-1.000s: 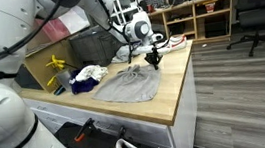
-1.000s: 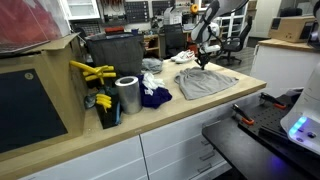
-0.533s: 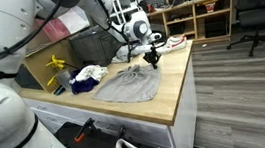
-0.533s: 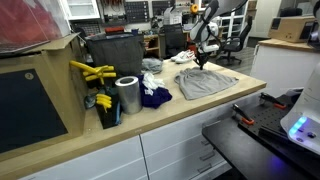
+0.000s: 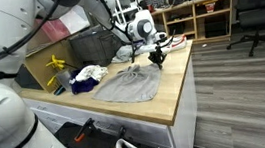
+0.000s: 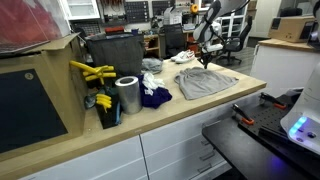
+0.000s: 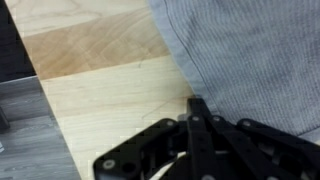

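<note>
Claw [image 7: 195, 110], black and angular, is shut with its fingers pressed together at lower centre of the wrist view, tip at the hem of a grey, finely ribbed knit cloth [image 7: 250, 50] lying flat at upper right on the pale, grain-streaked wooden bench [image 7: 100, 80].

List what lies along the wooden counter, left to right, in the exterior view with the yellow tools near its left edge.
yellow tools → silver roll → dark blue cloth → grey garment. The hand overlaps the garment, so it is left out.
</note>
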Action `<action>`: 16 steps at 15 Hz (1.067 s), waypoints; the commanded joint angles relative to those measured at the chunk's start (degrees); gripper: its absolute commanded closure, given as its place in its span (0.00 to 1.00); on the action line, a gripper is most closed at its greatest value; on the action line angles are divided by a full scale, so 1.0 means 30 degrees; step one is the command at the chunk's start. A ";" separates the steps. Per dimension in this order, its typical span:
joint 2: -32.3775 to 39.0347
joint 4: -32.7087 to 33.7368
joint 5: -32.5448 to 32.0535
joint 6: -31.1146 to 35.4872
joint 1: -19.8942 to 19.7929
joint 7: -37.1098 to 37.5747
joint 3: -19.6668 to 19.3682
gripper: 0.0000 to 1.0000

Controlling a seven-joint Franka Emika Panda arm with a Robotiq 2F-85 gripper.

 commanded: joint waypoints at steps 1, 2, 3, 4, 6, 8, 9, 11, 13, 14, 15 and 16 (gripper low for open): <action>-0.0750 -0.0362 0.0059 0.0151 -0.0171 0.0107 0.0214 1.00; -0.1406 -0.1096 0.0133 0.0460 -0.0121 -0.0201 0.0487 1.00; -0.1704 -0.1417 0.0141 0.0507 -0.0033 -0.0362 0.0692 1.00; -0.1783 -0.1520 0.0260 0.0363 -0.0011 -0.0456 0.0994 1.00; -0.1861 -0.1693 0.0564 0.0161 -0.0011 -0.0566 0.1625 1.00; -0.1566 -0.1654 0.0914 -0.0056 -0.0045 -0.0561 0.2160 1.00; -0.1319 -0.1586 0.0879 -0.0024 0.0063 -0.0398 0.2176 1.00; -0.1023 -0.1654 0.0577 0.0112 0.0281 -0.0187 0.1963 1.00; -0.0823 -0.1664 0.0423 0.0178 0.0293 -0.0153 0.1772 1.00; -0.0813 -0.1580 0.0313 0.0239 0.0314 -0.0116 0.1647 1.00; -0.0806 -0.1536 0.0180 0.0278 0.0342 -0.0076 0.1500 1.00; -0.0806 -0.1498 0.0080 0.0283 0.0337 -0.0056 0.1358 1.00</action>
